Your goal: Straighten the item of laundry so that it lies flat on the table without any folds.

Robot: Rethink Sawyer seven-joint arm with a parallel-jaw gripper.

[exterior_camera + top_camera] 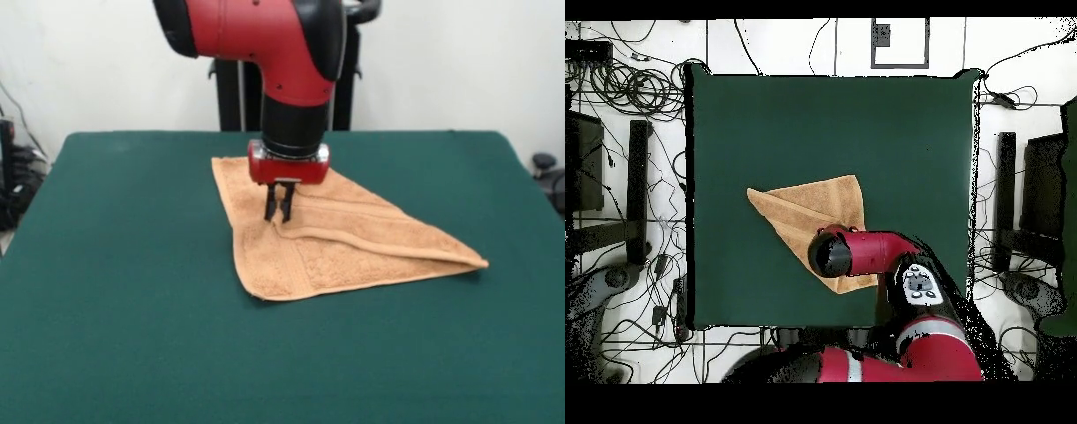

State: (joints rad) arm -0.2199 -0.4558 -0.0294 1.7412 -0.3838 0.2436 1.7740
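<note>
The tan-orange towel (353,243) lies near the middle of the dark green table (124,283), folded over on itself into a rough triangle with a long point to the right. My gripper (278,216) comes straight down onto the towel's left part, and its two dark fingers are close together, pinching the folded upper layer's edge. In the overhead view the towel (800,208) shows as a triangle on the table (765,120). There the arm's red wrist (855,252) covers the towel's near corner and hides the gripper.
The robot's black pedestal (243,97) stands behind the table's far edge. Cables (635,90) and black stands (637,190) lie on the floor around the table. Green tabletop surrounds the towel on all sides.
</note>
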